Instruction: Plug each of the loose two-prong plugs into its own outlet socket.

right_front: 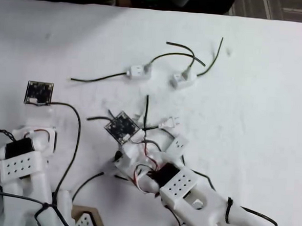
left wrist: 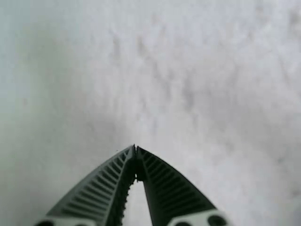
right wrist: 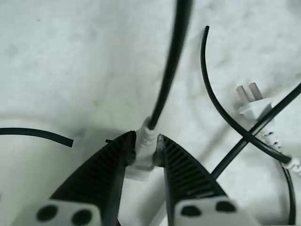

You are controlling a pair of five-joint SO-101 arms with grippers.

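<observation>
Right tool (right wrist: 145, 139) is almost closed, jaws pinching the white plug (right wrist: 142, 153) at its neck. The black cord (right wrist: 169, 61) runs straight out ahead of the tips. The prongs are hidden under the jaws, so I can't tell which way they face, and I need to sort that before any push.

The second plug (right wrist: 253, 104) lies loose on the table (right wrist: 70, 56) near the tool, off to its right, prongs bare, with crossed cords (right wrist: 247, 136) between us. The left-hand socket (right_front: 138, 71) and right-hand socket (right_front: 182, 80) sit well ahead of the tool, each on its own lead.

A neck grip can let the plug pivot, I reckon, so I'll squeeze firmly, lift clear of those cords and square the prongs to the slots. The sockets look loose and likely to slide. My left tool (left wrist: 135, 149), closed tip to tip on nothing over bare table, should pin one.
</observation>
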